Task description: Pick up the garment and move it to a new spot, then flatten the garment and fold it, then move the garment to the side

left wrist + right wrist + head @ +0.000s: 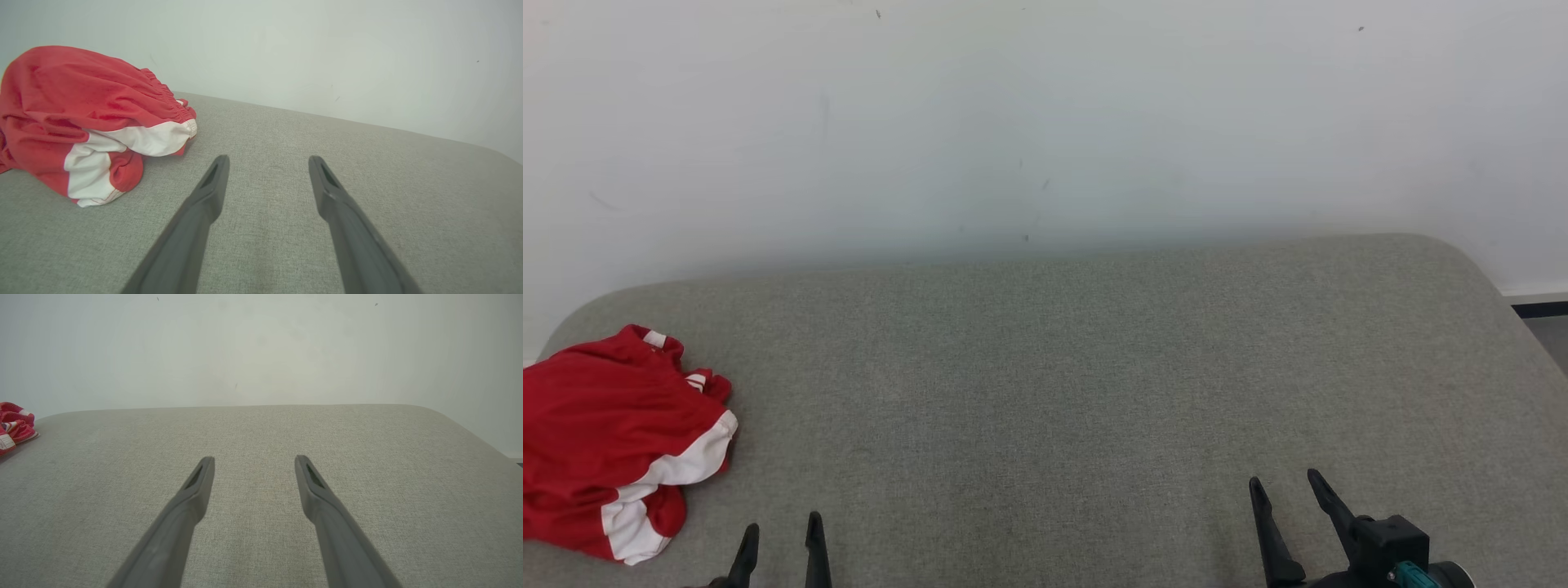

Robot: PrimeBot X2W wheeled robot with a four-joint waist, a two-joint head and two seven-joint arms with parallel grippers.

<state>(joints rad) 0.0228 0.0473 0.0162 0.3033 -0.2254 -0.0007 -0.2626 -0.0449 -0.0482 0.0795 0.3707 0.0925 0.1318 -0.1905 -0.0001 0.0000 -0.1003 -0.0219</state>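
The red and white garment [613,441] lay bunched at the cushion's [1094,367] left end, just left of the left gripper [780,531]. Both it and the right gripper [1286,482] stood open, empty.

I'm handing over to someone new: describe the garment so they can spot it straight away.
Start from the wide grey fabric-covered surface against the pale wall. Go to its left end, left of the left gripper. The garment is a crumpled red heap with white bands, vivid against the plain grey.
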